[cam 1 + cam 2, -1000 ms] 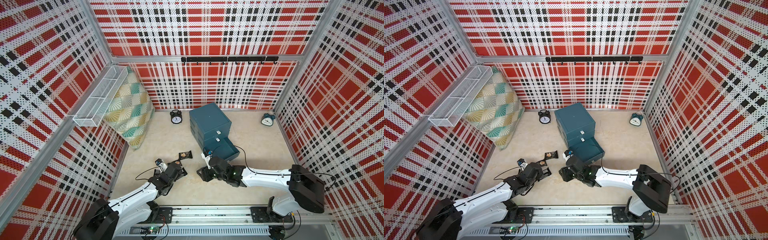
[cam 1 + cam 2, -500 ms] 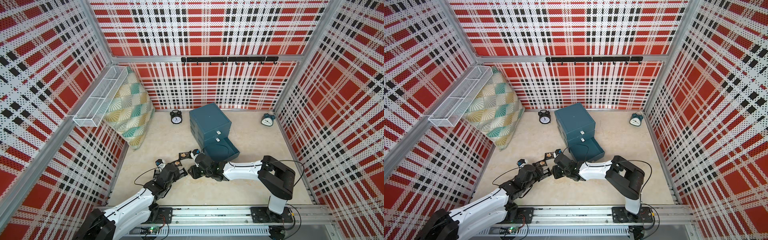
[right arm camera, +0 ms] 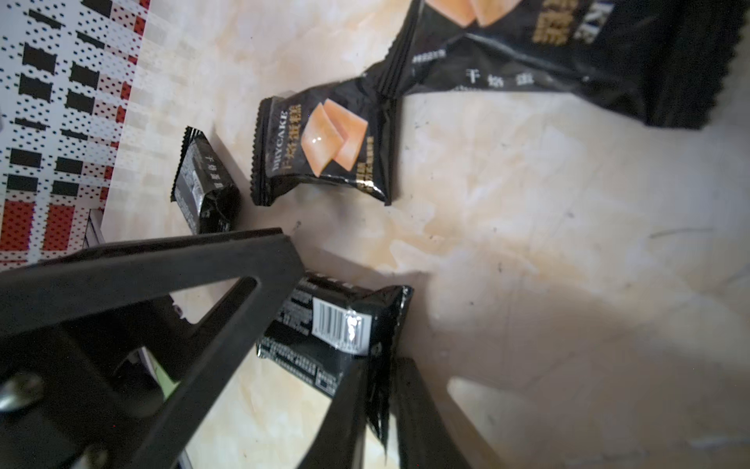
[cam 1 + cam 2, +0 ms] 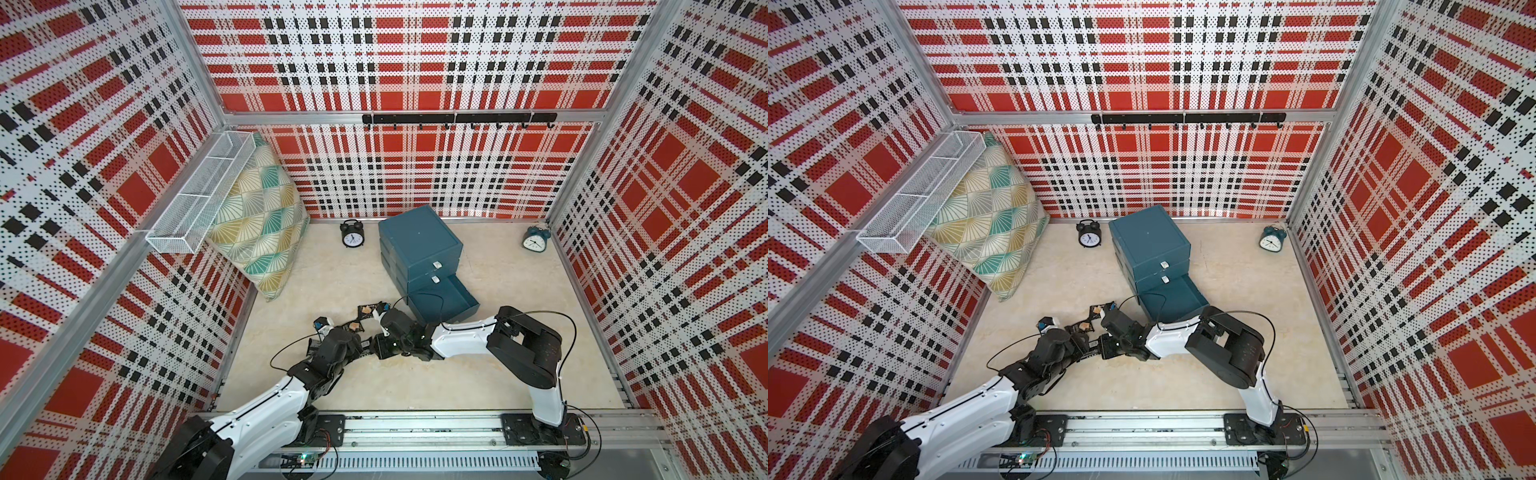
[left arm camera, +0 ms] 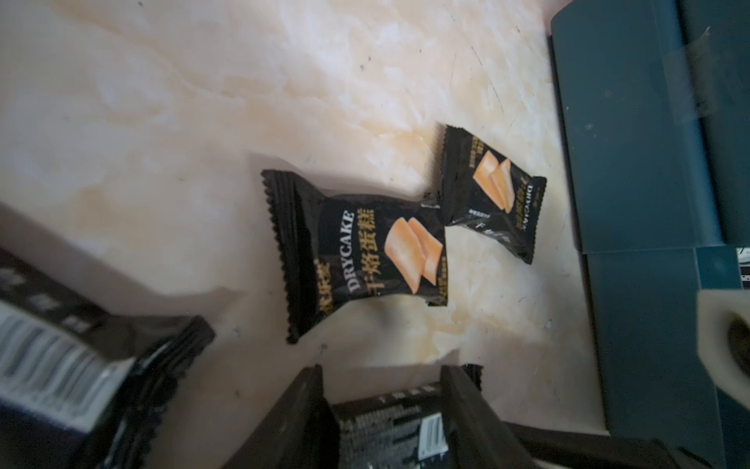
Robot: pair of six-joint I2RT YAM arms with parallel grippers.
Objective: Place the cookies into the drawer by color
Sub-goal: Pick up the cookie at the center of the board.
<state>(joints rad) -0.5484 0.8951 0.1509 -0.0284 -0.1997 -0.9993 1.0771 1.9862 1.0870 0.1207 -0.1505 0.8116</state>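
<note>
Cookies (image 5: 357, 251) in view all black-wrapped: three loose on the desk (image 4: 519, 353) in front of the drawer (image 4: 417, 239), and a fourth, the barcode packet (image 3: 337, 325), between the two arms, apparently lifted clear of the surface, judging by the shadow under it. Two of the loose ones face up and touching at a corner, just beside the cabinet. Third loose packet (image 3: 203, 182) barcode side up, farther from the cabinet. No white or yellow wrapper to be seen anywhere.

Left gripper (image 5: 381, 390) clamped along the length of the barcode packet, one finger toward each end. Right gripper (image 3: 383, 373) nipped nearly shut on the crimped end seal of that same packet, with only thin foil between its fingers.

Top two levels of the drawer shut. Open bottom compartment (image 4: 451, 295) pulled out toward the arms, just behind the right forearm in both top views, its visible floor bare.

Step in hand, by the look of it: a handover from left to right for the black batch. Not complete with two grips on one packet.

Next move, as a judgement: loosen the left jaws first and back that arm away without dragging the wrapper. Then swing the right arm round to the open compartment and let go only with the packet fully inside its walls. Hold on a flimsy seal, so probably prone to swinging or slipping. Worth going slowly and keeping clear of the two face-up packets close by.
</note>
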